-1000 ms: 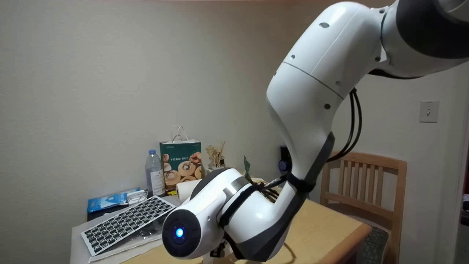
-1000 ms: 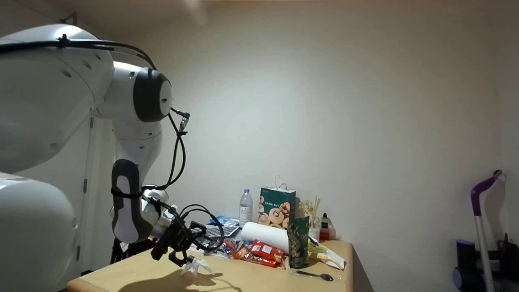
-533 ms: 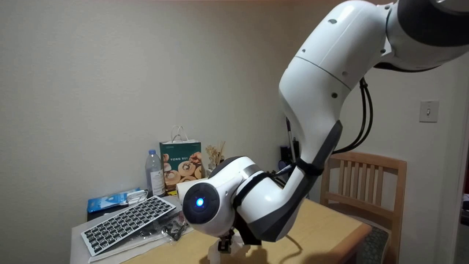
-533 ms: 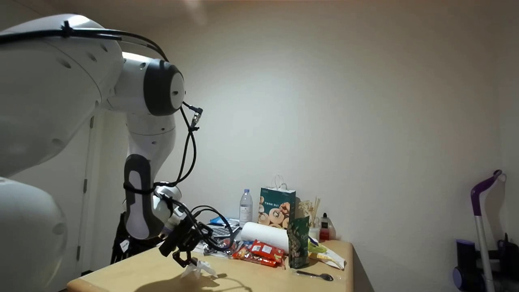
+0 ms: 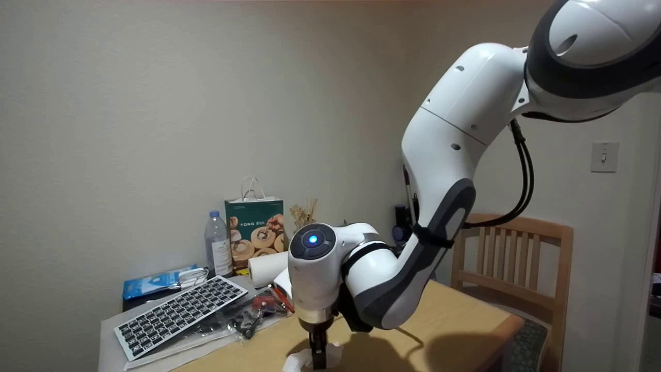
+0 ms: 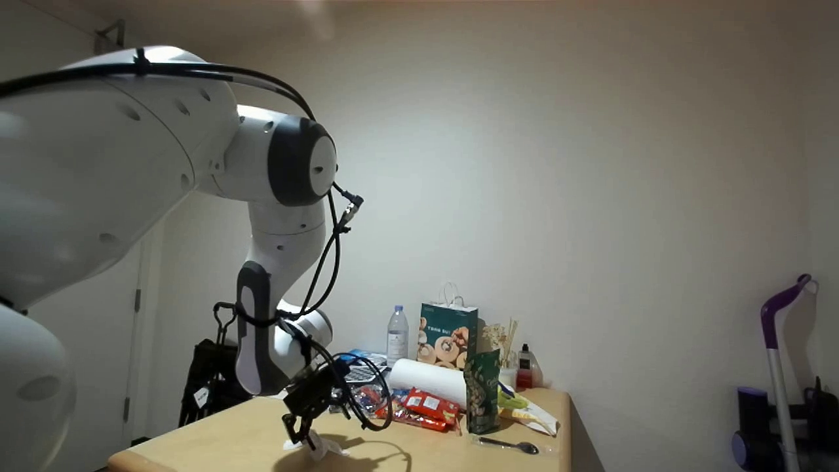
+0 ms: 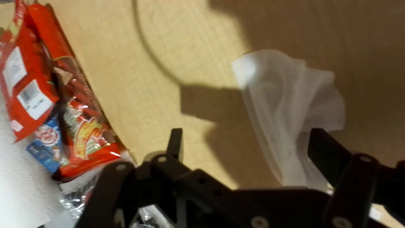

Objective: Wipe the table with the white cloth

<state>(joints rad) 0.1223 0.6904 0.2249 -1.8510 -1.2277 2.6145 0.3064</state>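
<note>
In an exterior view we see the white robot arm with dark grey trim [image 5: 444, 139] reaching in from the upper right, its black two-jawed gripper [image 5: 318, 356] pointing down at the light tan wooden bench [image 5: 459, 305]. The small wrinkled white fabric cloth [image 5: 295, 361] lies on the bench right at the gripper's tip and shows on both sides of it. At the left we find a slanted white keyboard with black keys [image 5: 181, 316], and behind it a clear plastic bottle with a blue cap [image 5: 219, 243] stands beside a green paper bag with white handles [image 5: 254, 230]; a slatted light wooden chair [image 5: 546, 258] stands at the right, past the bench. In an exterior view we have an upright dark green pouch [image 6: 482, 393] and a black plastic spoon [image 6: 524, 448] toward the right, well apart from the cloth, which sits at the gripper's lower end; the glossy red plastic packets [image 6: 429, 404] and the thick white cylindrical paper roll [image 6: 419, 375] lie farther back. In the wrist view we can make out the gripper's jaws standing wide apart. The cloth spreads mostly between them, toward the right-hand jaw, which covers part of it; whether the two touch, we cannot tell. The red packets and the roll line the left of this view.
</note>
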